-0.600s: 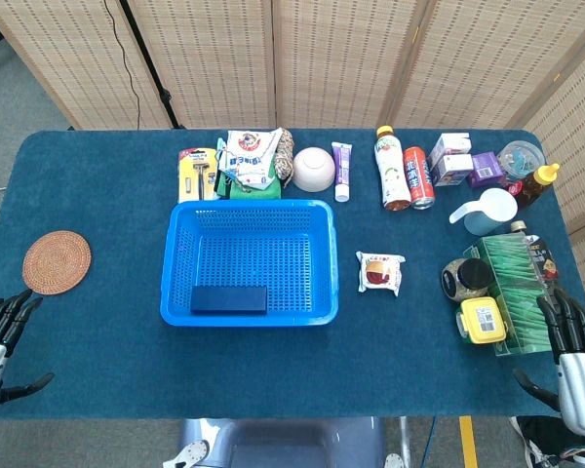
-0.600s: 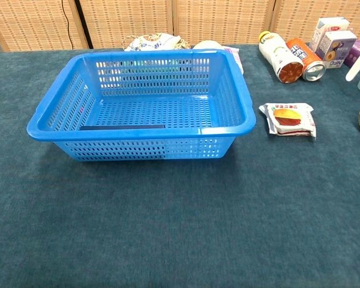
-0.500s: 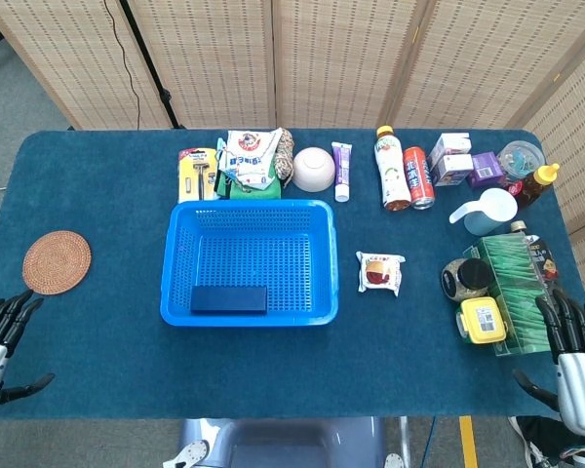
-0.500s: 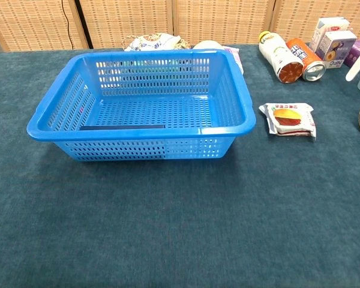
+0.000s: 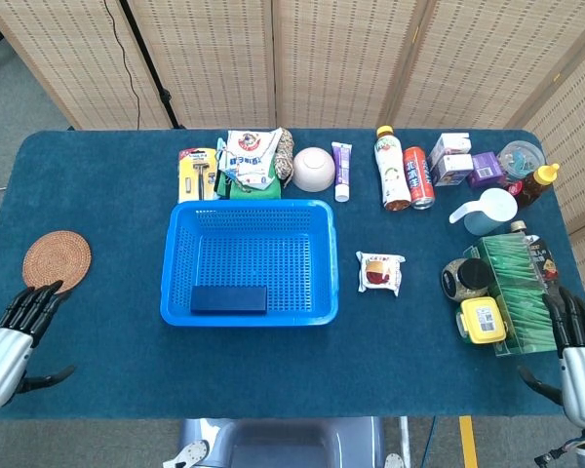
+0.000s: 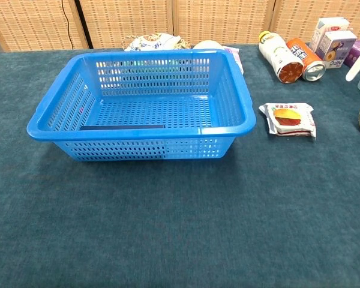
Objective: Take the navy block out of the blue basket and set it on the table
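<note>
The navy block lies flat inside the blue basket, against its near wall and left of middle. In the chest view only a dark strip of the navy block shows over the rim of the basket. My left hand hovers at the table's near left corner, fingers spread, holding nothing. My right hand is at the near right corner, fingers spread too, holding nothing. Both hands are far from the basket and absent from the chest view.
A cork coaster lies just beyond my left hand. A snack packet sits right of the basket. Bottles, cartons, a bowl and packets line the far edge. A green box, a jar and a yellow tub crowd the right side.
My left hand has risen and moved inward toward the coaster. My right hand has shifted slightly higher in the frame. The block and basket have not moved.
</note>
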